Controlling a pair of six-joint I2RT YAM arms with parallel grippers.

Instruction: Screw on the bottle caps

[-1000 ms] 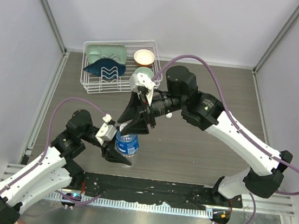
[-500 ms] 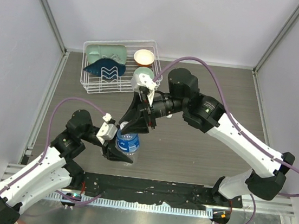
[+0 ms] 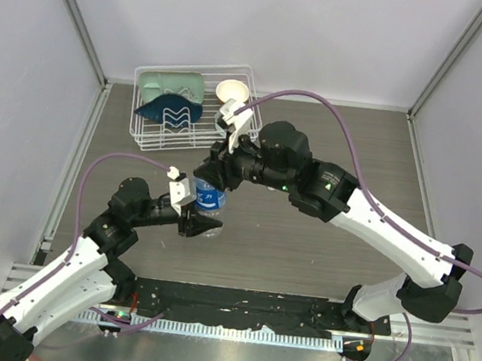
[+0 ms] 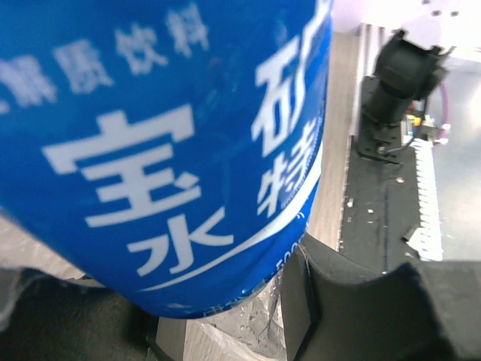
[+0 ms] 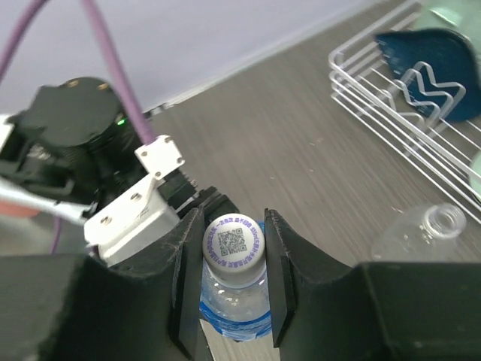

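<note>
The blue-labelled bottle is left of centre in the top view, caught between the two arms. The left hand is closed on its lower body. In the left wrist view the blue band with white characters fills most of the frame, and a black finger presses in at the lower right. Whether the bottle's base touches the worktop cannot be told.

The right hand comes down over the bottle's top. In its wrist view the two black fingers close in tight on either side of the white bottle cap. The cap sits on the neck and shows a printed code on its top face.

At the right edge of that view the plain bottle stands upright on the worktop, with its open neck pointing up.

In the upper left of the top view a white wire rack holds a pale green bowl, a cream bowl and a dark blue item behind the rack's wavy white wire.
</note>
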